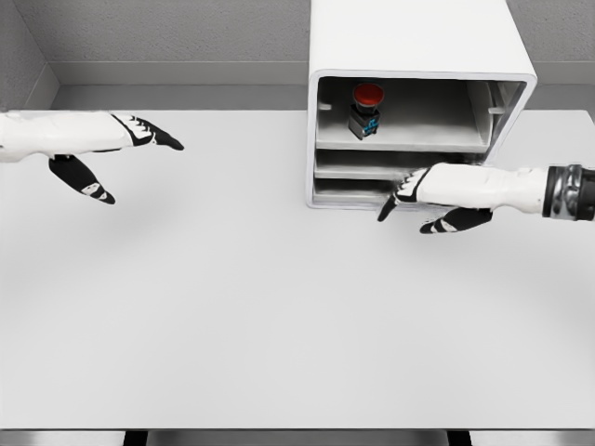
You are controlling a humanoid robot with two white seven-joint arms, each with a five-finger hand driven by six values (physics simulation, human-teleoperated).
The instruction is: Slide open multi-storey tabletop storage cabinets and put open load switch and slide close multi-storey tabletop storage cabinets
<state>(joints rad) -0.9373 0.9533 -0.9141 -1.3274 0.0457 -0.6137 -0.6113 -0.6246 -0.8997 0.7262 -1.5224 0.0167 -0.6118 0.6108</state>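
Observation:
A white multi-storey cabinet [418, 46] stands at the back of the table, right of centre. Its top compartment is open at the front. Inside stands the load switch [365, 110], a black body with a red round button on top. Two lower drawers [358, 165] sit below it. My right hand [409, 200] reaches in from the right, fingers spread, just in front of the lowest drawer and holding nothing. My left hand [121, 158] hovers over the table's far left, fingers relaxed and empty.
The white table [232, 325] spreads wide in front of the cabinet. A grey wall [167, 37] runs behind it. The table's front edge lies near the bottom of the picture.

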